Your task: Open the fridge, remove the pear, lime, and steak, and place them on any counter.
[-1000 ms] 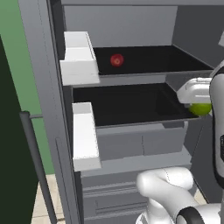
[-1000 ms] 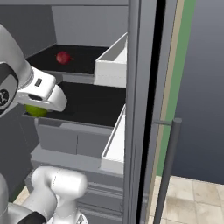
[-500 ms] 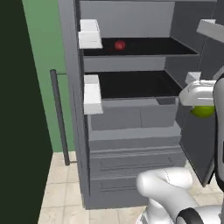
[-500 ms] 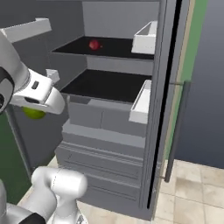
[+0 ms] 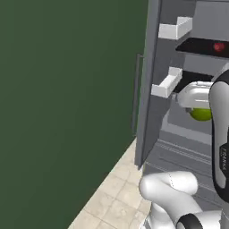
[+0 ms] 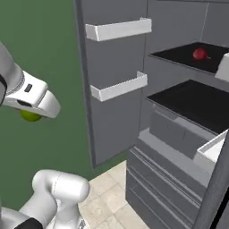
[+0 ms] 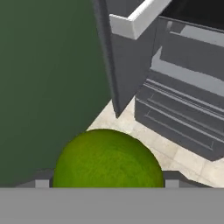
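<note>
The fridge (image 6: 147, 103) stands open and the claw (image 6: 32, 107) grasps the lime (image 7: 107, 159) at the left of the right base view, clear of the shelves, while the pear (image 6: 199, 54) waits on the upper shelf (image 6: 179, 54) at upper right, with no table reached and the steak unseen.

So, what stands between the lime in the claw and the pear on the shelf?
In the right base view, the fridge's open door stands between the lime and the pear.
</note>
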### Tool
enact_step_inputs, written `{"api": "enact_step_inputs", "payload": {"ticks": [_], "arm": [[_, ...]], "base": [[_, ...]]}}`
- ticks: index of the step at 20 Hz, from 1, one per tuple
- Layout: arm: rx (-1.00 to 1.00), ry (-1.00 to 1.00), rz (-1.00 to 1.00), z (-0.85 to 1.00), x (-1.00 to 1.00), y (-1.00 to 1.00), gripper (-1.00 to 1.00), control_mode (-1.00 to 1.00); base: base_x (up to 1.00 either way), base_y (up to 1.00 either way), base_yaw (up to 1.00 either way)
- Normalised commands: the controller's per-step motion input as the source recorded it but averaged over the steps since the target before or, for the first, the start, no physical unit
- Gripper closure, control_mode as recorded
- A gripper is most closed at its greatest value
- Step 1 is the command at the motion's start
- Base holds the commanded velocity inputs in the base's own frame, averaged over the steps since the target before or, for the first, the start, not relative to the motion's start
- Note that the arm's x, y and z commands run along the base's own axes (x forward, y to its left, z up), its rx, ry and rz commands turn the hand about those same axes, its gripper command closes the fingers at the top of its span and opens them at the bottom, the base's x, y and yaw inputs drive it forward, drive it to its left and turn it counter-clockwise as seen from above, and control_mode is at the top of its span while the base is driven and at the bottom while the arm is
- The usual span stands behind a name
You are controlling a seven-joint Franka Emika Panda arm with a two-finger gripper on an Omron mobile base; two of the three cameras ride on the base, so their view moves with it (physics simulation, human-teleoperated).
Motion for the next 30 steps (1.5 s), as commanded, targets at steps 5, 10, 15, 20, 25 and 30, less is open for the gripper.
{"api": "enact_step_inputs", "payload": {"ticks": [5, 10, 15, 20, 25, 30], "arm": [[0.00, 0.00, 0.00, 0.00, 0.00, 0.00, 1.00, 1.00], [0.00, 0.00, 0.00, 0.00, 0.00, 0.00, 1.00, 1.00], [0.00, 0.00, 0.00, 0.00, 0.00, 0.00, 1.00, 1.00], [0.00, 0.00, 0.00, 0.00, 0.00, 0.00, 1.00, 1.00], [0.00, 0.00, 0.00, 0.00, 0.00, 0.00, 1.00, 1.00], [0.00, 0.00, 0.00, 0.00, 0.00, 0.00, 1.00, 1.00]], "base": [[-0.38, 0.01, 1.00], [-0.45, 0.10, 1.00], [-0.73, 0.02, 0.89], [-0.82, 0.40, 0.70], [-0.68, 0.47, 0.72], [-0.68, 0.34, 0.71]]}}
